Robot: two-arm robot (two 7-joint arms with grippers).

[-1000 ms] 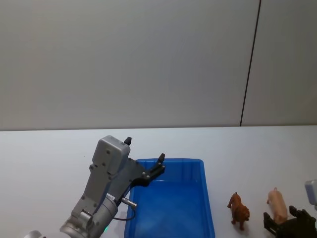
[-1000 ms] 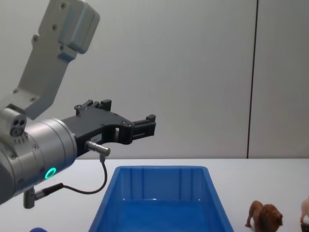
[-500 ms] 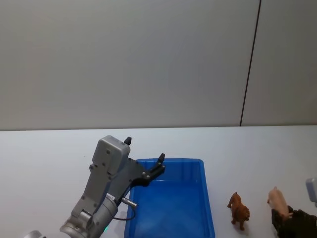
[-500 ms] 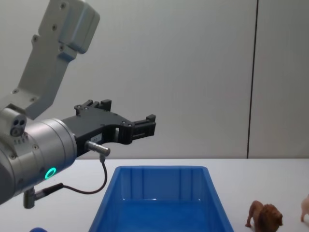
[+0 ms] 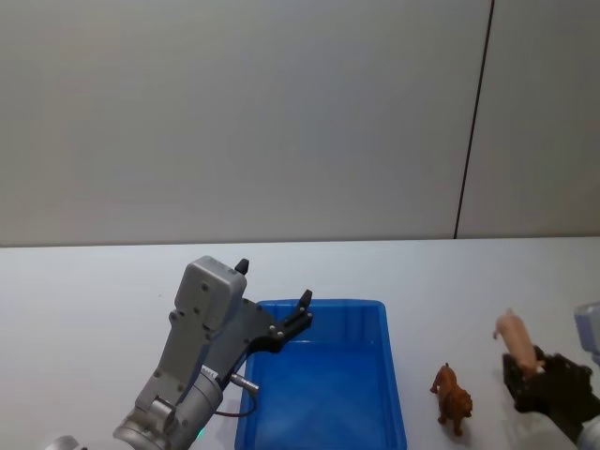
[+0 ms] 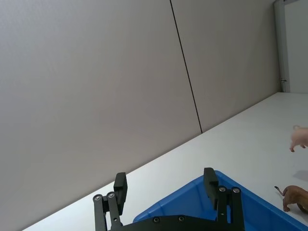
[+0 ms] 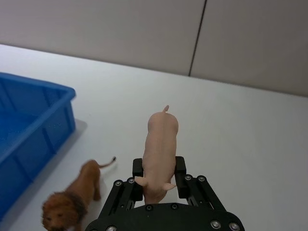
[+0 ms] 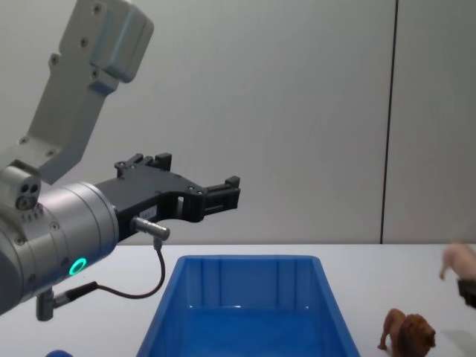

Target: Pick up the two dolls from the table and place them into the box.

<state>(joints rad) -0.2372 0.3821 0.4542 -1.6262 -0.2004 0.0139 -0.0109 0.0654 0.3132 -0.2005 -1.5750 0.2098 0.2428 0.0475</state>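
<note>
Pig (image 5: 518, 342) now aloft, clamped in right pincer (image 7: 159, 168) — lion (image 5: 453, 401) beside on table (image 5: 94, 300), left pincer (image 6: 164, 178) agape over box (image 5: 347, 305)

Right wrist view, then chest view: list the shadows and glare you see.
Right wrist view: the box throws a soft grey shadow on the table beside its wall; the lion darkens the table beneath it; the pig, held in the right claw, is evenly lit. Chest view: pale glints line the box's inner floor edge, below the left claw.
</note>
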